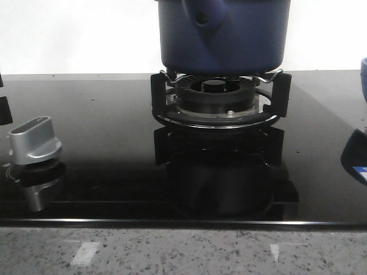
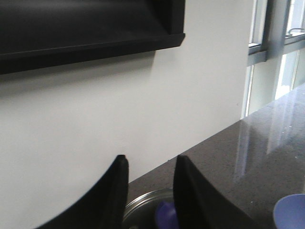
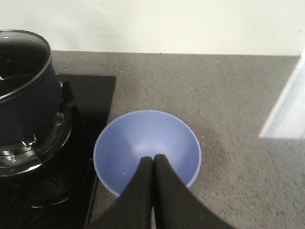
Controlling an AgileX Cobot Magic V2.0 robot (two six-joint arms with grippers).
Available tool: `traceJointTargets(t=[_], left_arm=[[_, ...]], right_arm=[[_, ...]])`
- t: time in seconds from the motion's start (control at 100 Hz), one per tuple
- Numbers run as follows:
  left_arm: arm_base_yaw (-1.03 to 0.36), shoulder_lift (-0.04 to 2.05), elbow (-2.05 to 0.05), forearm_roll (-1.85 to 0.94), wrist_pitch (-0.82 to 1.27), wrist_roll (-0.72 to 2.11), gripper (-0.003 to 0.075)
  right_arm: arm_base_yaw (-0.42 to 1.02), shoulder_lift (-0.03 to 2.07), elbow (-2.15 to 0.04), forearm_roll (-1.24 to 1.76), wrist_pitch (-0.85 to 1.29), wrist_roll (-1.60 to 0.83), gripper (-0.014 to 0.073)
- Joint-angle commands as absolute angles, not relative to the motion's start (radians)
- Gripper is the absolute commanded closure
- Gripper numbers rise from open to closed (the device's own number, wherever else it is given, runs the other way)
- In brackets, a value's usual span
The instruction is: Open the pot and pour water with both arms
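Observation:
The dark navy pot point(image 1: 223, 34) stands on the gas burner point(image 1: 217, 94) at the back middle, its handle mount point(image 1: 200, 17) facing me. In the right wrist view the pot point(image 3: 26, 102) carries a glass lid point(image 3: 19, 57). My left gripper point(image 2: 151, 158) is open above that lid point(image 2: 145, 202); the lid's blue knob point(image 2: 166, 214) shows low between the fingers, close to one of them, and no contact can be seen. My right gripper point(image 3: 153, 157) is shut and empty, hovering over a light-blue bowl point(image 3: 147, 143) beside the stove. Neither gripper shows in the front view.
A silver stove knob point(image 1: 35, 139) sits at the front left of the black glass hob point(image 1: 103, 132). The light-blue bowl point(image 1: 363, 77) peeks in at the right edge, on the speckled grey counter point(image 3: 228, 95). A white wall runs behind, and a dark shelf point(image 2: 86, 28) hangs above.

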State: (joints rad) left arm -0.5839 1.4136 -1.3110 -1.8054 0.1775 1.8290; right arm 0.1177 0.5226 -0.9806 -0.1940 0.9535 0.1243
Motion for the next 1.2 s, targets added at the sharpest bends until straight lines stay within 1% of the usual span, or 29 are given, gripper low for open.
traceJointTargets(t=[0.0,0.12,0.26,0.41,0.55,0.69,0.79,1.19], left_arm=[[-0.587,1.286,-1.245,-1.846,0.132,1.832,0.0639],[-0.587,1.118,-1.050,-1.846,0.105,1.832,0.0687],[-0.587,0.912,-0.826,-1.846,0.105,1.832,0.0741],[-0.587,0.694,-0.613,-1.846,0.089,1.832,0.0740],[-0.587,0.534,-0.483,-1.851,0.060,1.832,0.0740],[-0.587,0.431,-0.410,-1.851,0.060,1.832,0.0740],[-0.587,0.394,-0.387,-1.851,0.060,1.832,0.0740],[-0.587,0.386,-0.387,-1.851,0.071,1.832,0.0740]], right_arm=[[0.136,0.503,-0.953,-0.223,0.786,0.111,0.0664],[0.152,0.422,-0.835,-0.219,0.603,0.111,0.0664],[0.154,0.312,-0.678,-0.185,0.466,0.111,0.0668],[0.154,0.208,-0.534,-0.164,0.401,0.111,0.0668],[0.154,0.164,-0.464,-0.164,0.390,0.111,0.0668],[0.154,0.164,-0.441,-0.164,0.396,0.111,0.0668],[0.154,0.164,-0.441,-0.164,0.396,0.111,0.0668],[0.154,0.164,-0.441,-0.164,0.396,0.111,0.0668]])
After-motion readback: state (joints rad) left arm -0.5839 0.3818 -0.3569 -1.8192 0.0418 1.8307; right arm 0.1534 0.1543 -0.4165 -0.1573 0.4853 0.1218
